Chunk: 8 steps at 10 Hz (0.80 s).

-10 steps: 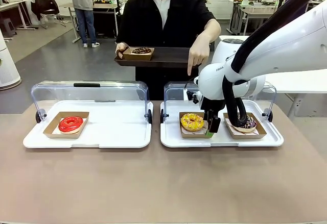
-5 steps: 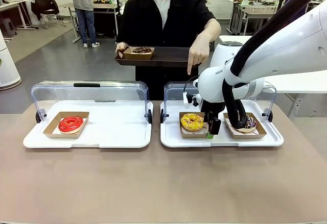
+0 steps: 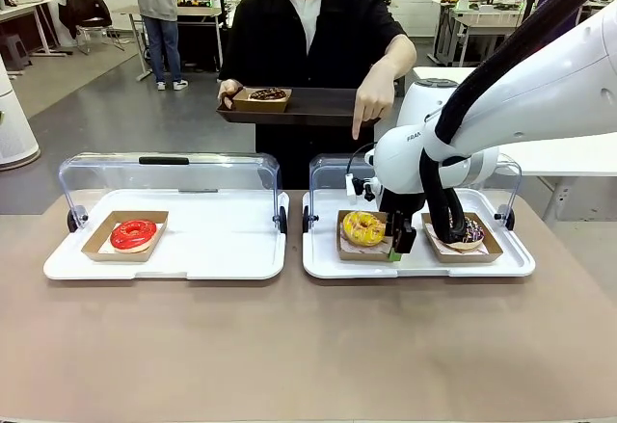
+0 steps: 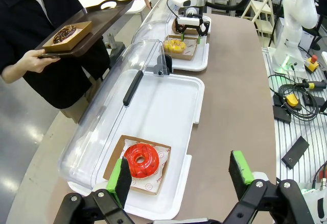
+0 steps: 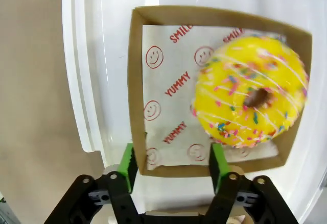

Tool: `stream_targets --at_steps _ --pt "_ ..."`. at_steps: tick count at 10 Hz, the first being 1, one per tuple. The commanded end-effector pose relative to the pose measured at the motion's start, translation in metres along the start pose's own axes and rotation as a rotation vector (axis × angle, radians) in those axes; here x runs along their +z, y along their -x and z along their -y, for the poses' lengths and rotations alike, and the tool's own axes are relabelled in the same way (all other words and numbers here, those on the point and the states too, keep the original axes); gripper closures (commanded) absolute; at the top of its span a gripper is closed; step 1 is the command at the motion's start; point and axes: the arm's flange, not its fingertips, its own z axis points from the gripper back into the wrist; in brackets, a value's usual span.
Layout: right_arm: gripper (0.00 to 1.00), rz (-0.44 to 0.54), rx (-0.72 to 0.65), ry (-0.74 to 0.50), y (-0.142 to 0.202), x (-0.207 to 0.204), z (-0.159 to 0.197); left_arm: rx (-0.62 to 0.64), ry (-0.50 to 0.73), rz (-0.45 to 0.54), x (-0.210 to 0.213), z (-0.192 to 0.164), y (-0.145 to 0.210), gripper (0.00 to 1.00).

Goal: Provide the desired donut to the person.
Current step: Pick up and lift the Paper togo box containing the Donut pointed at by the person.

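The person (image 3: 313,42) stands at the far side, holding a dark tray (image 3: 323,107) with a chocolate donut (image 3: 266,95) in a box, and points a finger (image 3: 359,134) down at the right-hand white tray. There a yellow sprinkled donut (image 3: 362,227) (image 5: 250,99) lies in a cardboard box (image 5: 138,81). My right gripper (image 3: 397,248) (image 5: 172,165) is down at that box's right edge, its green pads apart, one at the box's corner and one partway along the edge. My left gripper (image 4: 181,175) hangs open off to the left of the red donut (image 4: 140,160) (image 3: 133,233).
Two white trays (image 3: 222,250) (image 3: 511,259) with clear lids (image 3: 164,168) swung open stand side by side. A chocolate sprinkled donut (image 3: 469,232) in its box sits right of the yellow one, close behind my right arm's cable. Bare brown tabletop (image 3: 308,346) lies in front.
My right gripper has sunk slightly at the yellow donut's box, and the box has shifted a little. The person keeps pointing; the left arm is still.
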Motion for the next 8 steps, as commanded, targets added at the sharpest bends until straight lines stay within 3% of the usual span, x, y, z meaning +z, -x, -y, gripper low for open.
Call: stream_targets --at_steps 1,8 --pt "1.00 -0.014 0.023 -0.014 0.0035 -0.0082 0.0014 -0.008 -0.008 0.014 -0.0006 0.0006 0.0002 0.00" --pt "1.00 -0.012 0.023 -0.017 0.0050 -0.0093 0.0025 -0.008 -0.008 0.014 -0.0006 0.0006 0.0002 0.00"
